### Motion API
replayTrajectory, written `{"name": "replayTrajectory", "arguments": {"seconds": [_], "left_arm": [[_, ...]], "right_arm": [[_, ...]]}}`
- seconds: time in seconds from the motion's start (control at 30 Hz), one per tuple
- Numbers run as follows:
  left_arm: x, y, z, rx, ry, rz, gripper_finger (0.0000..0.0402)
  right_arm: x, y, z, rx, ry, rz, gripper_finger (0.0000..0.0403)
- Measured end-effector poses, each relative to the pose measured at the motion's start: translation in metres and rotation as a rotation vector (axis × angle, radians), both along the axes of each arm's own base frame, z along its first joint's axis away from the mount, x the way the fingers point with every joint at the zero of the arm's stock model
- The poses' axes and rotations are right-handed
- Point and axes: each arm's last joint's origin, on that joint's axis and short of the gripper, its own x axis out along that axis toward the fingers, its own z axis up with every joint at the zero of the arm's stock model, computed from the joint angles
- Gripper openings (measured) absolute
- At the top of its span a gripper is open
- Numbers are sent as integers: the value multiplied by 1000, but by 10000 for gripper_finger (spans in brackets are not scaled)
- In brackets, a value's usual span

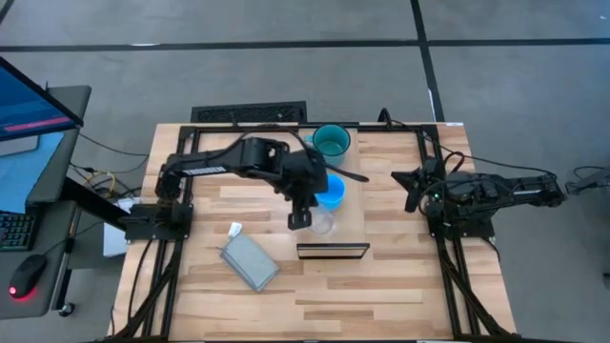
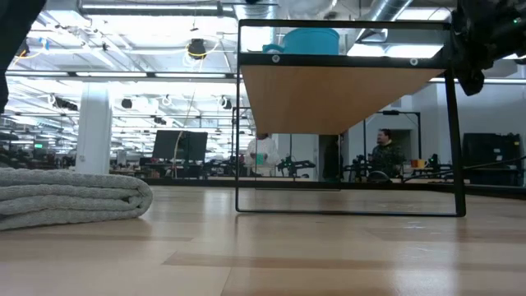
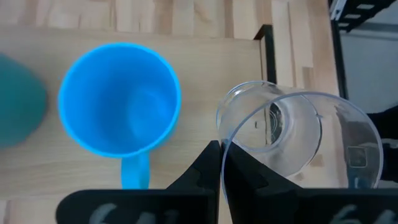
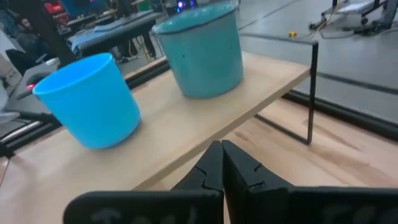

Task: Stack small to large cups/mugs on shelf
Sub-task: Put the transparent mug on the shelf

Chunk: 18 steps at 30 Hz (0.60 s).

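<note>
The shelf is a pale raised board at the middle of the table. On it stand the teal mug at the far end and the bright blue mug nearer, its handle toward my left gripper. My left gripper hangs over the shelf just near of the blue mug, shut on the small clear glass cup. My right gripper waits shut at the table's right, off the shelf's side, and faces both mugs. My left gripper pinches the glass cup's wall at the rim, one finger inside and one outside. The fingers slant down from the table's left. The cup is tilted, its mouth turned toward the wrist. Whether its base touches the shelf does not show.
A folded grey towel lies on the table near and left of the shelf. The shelf's dark front edge faces the near side. Black frame rails run along both sides of the table.
</note>
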Motion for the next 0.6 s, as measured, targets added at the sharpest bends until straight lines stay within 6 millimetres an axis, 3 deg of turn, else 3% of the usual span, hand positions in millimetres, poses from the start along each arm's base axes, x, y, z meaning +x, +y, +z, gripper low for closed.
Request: {"name": "replayTrajectory", "arguments": {"seconds": [0.33, 0.6], "left_arm": [[27, -4, -31, -1, 50, 13, 0], [29, -3, -32, 13, 47, 52, 0]], "right_arm": [[0, 1, -1, 20, 2, 32, 19], [1, 1, 0, 20, -5, 33, 18]]}}
